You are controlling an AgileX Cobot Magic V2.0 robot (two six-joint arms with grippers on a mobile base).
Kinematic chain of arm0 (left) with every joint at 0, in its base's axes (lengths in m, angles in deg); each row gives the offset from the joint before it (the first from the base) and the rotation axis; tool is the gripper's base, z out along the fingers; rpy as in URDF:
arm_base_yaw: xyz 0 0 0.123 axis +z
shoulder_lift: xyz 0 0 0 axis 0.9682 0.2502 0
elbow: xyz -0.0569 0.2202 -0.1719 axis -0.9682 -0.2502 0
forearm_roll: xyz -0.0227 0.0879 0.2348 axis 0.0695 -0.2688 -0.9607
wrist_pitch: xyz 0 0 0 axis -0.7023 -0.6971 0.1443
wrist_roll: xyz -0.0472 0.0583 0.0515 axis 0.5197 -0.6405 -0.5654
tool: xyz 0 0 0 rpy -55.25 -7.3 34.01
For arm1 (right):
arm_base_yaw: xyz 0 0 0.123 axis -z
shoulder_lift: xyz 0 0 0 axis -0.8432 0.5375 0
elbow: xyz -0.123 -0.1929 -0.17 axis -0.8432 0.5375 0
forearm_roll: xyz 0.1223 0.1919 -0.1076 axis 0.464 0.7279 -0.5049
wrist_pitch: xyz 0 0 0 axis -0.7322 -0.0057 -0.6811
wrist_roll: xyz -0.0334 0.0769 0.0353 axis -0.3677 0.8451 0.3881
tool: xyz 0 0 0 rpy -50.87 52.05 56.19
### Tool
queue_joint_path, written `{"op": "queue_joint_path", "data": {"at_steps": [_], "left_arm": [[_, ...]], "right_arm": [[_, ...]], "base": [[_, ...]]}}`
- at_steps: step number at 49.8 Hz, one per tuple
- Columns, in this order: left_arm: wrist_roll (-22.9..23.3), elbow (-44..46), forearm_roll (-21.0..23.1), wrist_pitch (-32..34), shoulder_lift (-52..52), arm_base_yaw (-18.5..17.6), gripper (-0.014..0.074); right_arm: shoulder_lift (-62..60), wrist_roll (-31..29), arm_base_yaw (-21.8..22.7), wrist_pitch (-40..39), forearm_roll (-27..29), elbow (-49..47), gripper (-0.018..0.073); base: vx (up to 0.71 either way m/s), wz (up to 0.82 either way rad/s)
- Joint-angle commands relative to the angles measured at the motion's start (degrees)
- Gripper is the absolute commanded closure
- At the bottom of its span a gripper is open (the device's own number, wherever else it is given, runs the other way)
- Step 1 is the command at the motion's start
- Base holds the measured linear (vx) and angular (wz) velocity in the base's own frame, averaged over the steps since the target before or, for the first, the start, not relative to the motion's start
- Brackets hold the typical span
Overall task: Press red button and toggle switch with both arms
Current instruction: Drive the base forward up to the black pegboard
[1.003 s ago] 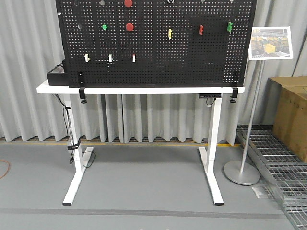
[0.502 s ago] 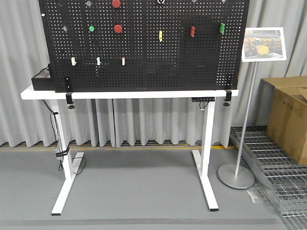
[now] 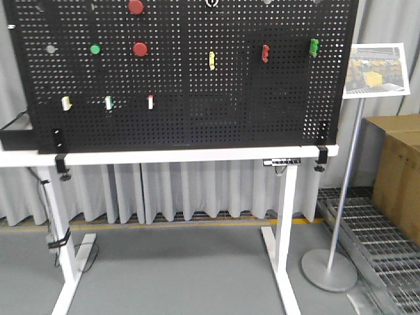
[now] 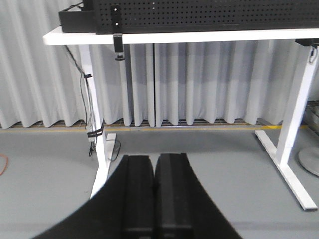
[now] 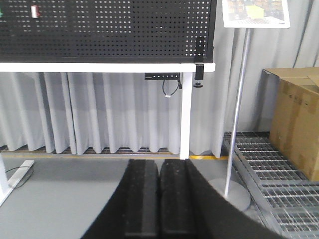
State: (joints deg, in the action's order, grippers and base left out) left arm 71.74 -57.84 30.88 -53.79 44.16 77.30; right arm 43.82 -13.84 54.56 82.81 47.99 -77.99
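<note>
In the front view a black pegboard (image 3: 190, 98) stands on a white table (image 3: 197, 157). It carries a red button (image 3: 140, 49), a second red button (image 3: 136, 6) at the top edge, and the red toggle switch (image 3: 265, 53). Neither arm shows in this view. In the left wrist view my left gripper (image 4: 155, 158) is shut and empty, low above the floor, well short of the table (image 4: 199, 36). In the right wrist view my right gripper (image 5: 159, 163) is shut and empty, facing the table's right leg (image 5: 186, 114).
On the board are also a green button (image 3: 95, 49), a yellow lever switch (image 3: 212, 60), a green lever switch (image 3: 314, 46) and three small white rockers (image 3: 108, 102). A sign stand (image 3: 341, 216) and a cardboard box (image 3: 397, 170) stand right, over a floor grating (image 3: 380, 243).
The view has closed in on the board and shifted: the pegboard now looks larger, sits lower in the frame, and its left edge is close to the border of the view.
</note>
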Motion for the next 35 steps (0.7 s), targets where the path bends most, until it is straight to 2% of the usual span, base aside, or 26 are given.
{"op": "queue_joint_path", "data": {"at_steps": [1, 35], "left_arm": [[0.2, -1.9, 0.4, 4.5, -0.3, -0.1, 0.0595], [0.2, -1.9, 0.4, 4.5, -0.3, -0.1, 0.0595]], "right_arm": [[-0.3, -0.3, 0.3, -5.1, -0.1, 0.6, 0.0559], [-0.3, -0.3, 0.3, -5.1, -0.1, 0.6, 0.0559]], "base": [[0.49, -0.02], [0.49, 0.03]]}}
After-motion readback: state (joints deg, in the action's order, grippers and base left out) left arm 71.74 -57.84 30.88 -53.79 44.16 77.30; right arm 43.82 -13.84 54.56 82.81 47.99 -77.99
